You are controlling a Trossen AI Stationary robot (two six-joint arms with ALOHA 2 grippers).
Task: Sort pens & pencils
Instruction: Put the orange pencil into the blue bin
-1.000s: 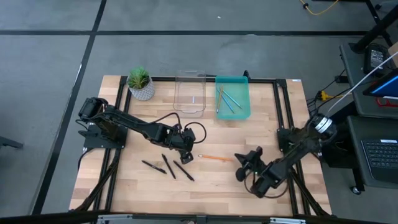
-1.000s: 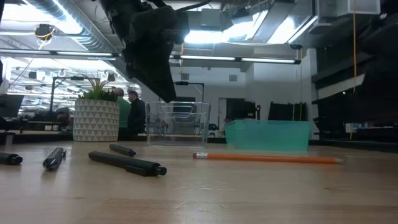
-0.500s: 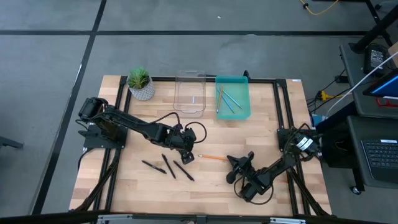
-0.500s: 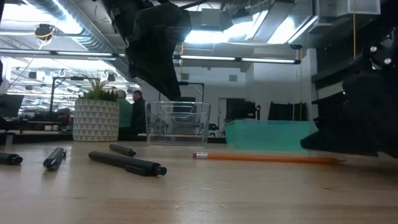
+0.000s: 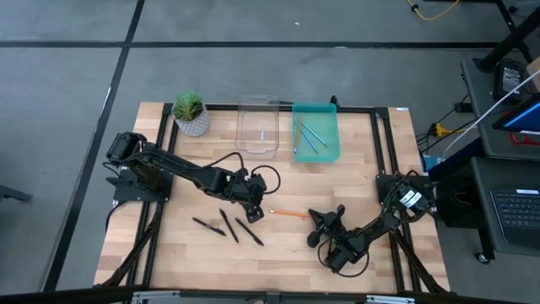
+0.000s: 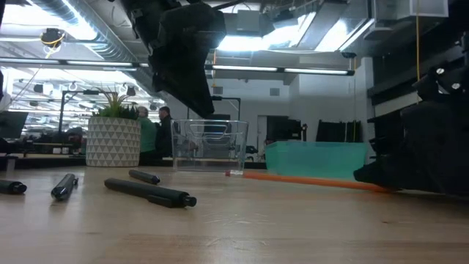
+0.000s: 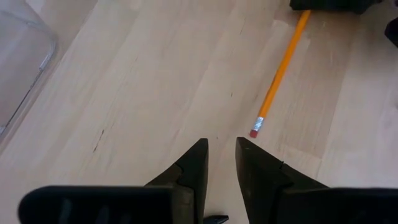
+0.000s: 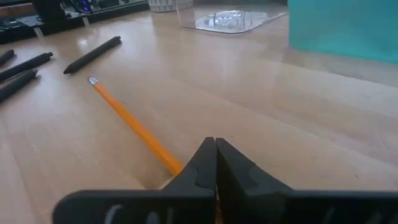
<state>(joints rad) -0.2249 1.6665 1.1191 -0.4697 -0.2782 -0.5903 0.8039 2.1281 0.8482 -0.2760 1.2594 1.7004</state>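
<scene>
An orange pencil (image 5: 288, 214) lies right of the table's middle. My right gripper (image 5: 313, 221) is shut on its tip end. Several black pens (image 5: 228, 226) lie flat on the wood left of the pencil; they also show in the low view (image 6: 150, 193). My left gripper (image 5: 253, 209) hovers above the table between the pens and the pencil's eraser end (image 7: 255, 131). Its fingers (image 7: 200, 152) are a narrow gap apart and hold nothing. More pencils, light blue and orange (image 5: 309, 135), lie in the teal bin (image 5: 331, 152). My right gripper (image 8: 215, 143) pinches the orange pencil near its tip end (image 8: 169, 159) between its two fingers. The fingers come at it low and slanting from the table's right side, roughly along the pencil. The held end (image 6: 370, 185) stays low at the table, and the eraser end (image 6: 230, 174) is tipped up a little.
A clear bin (image 5: 257, 127) and the teal bin stand side by side at the far edge. A potted plant (image 5: 191, 112) stands left of them. Bare wood lies between the bins and the pencil. People show in the room behind (image 6: 150, 132).
My right gripper moved toward the table's left and came onto the pencil's tip end. The pencil's eraser end has since risen a little, while the held end stayed low. My left arm has kept still.
</scene>
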